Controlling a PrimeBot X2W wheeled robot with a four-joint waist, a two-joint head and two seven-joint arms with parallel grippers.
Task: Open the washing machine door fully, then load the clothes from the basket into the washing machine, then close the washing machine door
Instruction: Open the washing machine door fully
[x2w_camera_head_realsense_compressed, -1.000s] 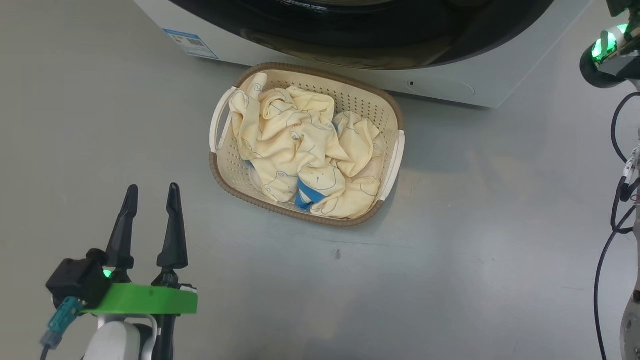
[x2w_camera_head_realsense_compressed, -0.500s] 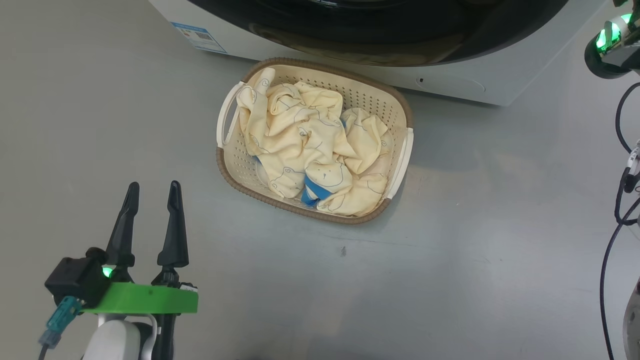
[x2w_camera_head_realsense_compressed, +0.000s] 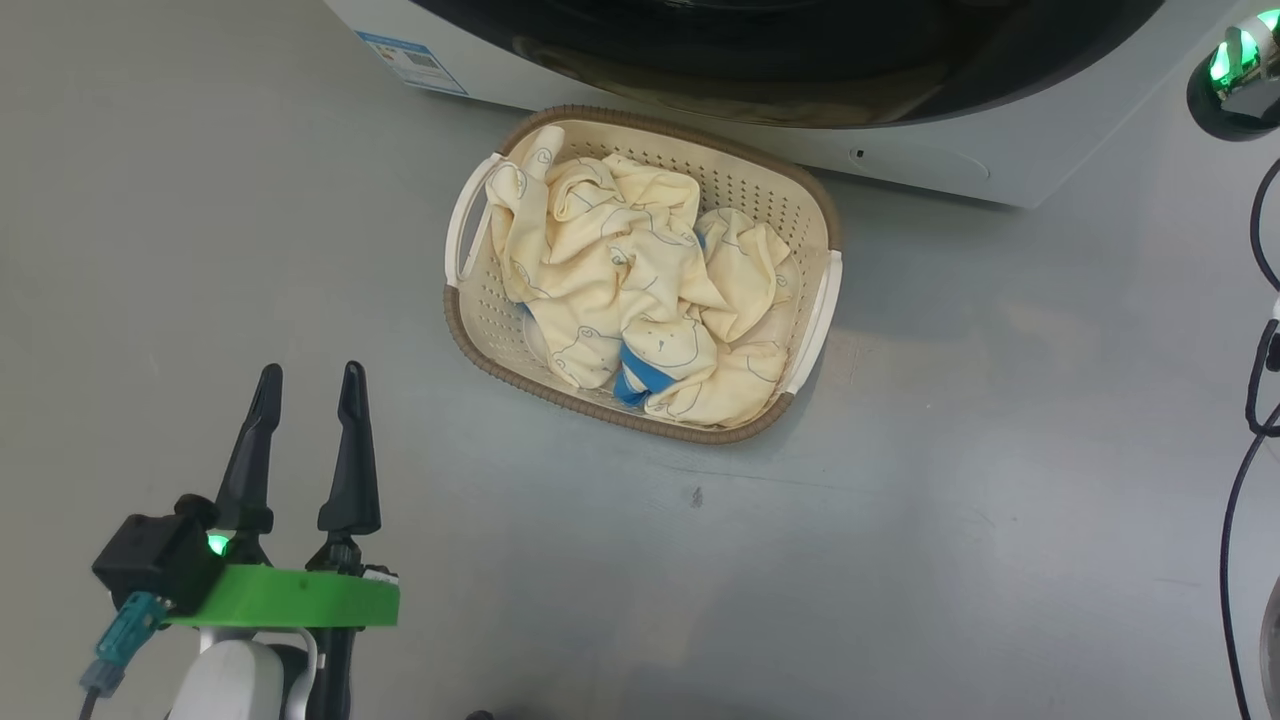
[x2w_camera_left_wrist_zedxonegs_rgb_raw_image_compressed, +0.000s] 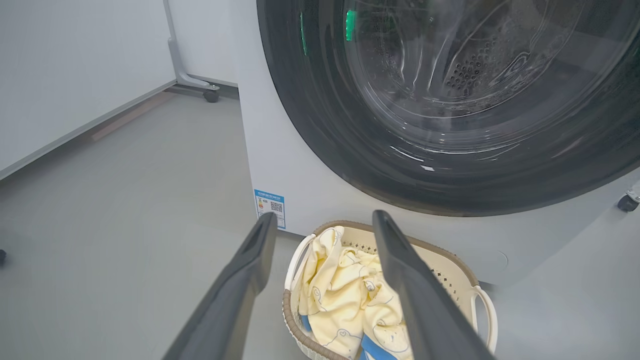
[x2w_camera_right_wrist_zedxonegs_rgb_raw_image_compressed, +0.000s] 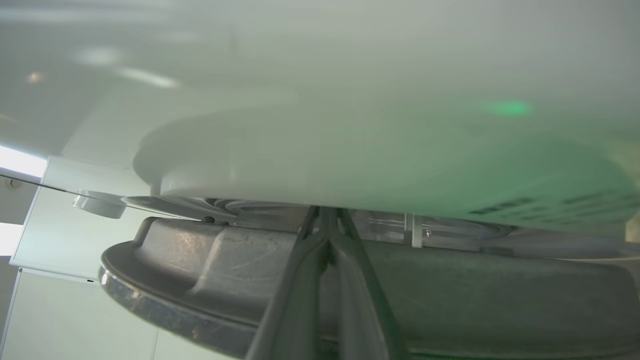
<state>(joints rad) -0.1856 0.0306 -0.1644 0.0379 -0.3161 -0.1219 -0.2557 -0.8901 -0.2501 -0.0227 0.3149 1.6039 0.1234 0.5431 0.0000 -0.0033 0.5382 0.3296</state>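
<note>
The white washing machine (x2w_camera_head_realsense_compressed: 930, 165) stands at the top of the head view, its door (x2w_camera_head_realsense_compressed: 800, 80) a glossy black ring. The left wrist view shows the door (x2w_camera_left_wrist_zedxonegs_rgb_raw_image_compressed: 350, 165) facing me with its clear glass bowl. On the floor before it sits the cream basket (x2w_camera_head_realsense_compressed: 650, 425), full of crumpled pale yellow clothes (x2w_camera_head_realsense_compressed: 640, 280) with blue patches. My left gripper (x2w_camera_head_realsense_compressed: 310, 372) is open and empty, well left of the basket and nearer to me. In the right wrist view, my right gripper (x2w_camera_right_wrist_zedxonegs_rgb_raw_image_compressed: 327, 212) is shut, tips in the gap between the door's grey rim (x2w_camera_right_wrist_zedxonegs_rgb_raw_image_compressed: 200, 270) and the white front (x2w_camera_right_wrist_zedxonegs_rgb_raw_image_compressed: 350, 150).
Grey floor surrounds the basket on all sides but the machine's. My right wrist (x2w_camera_head_realsense_compressed: 1235, 85) with its green light is at the far right, black cables (x2w_camera_head_realsense_compressed: 1250, 400) hanging below. A wheeled frame leg (x2w_camera_left_wrist_zedxonegs_rgb_raw_image_compressed: 210, 92) and a white wall lie left of the machine.
The whole head picture has shifted, so the camera moved: basket and machine now sit further right. Both grippers keep their states, and the left one holds its place.
</note>
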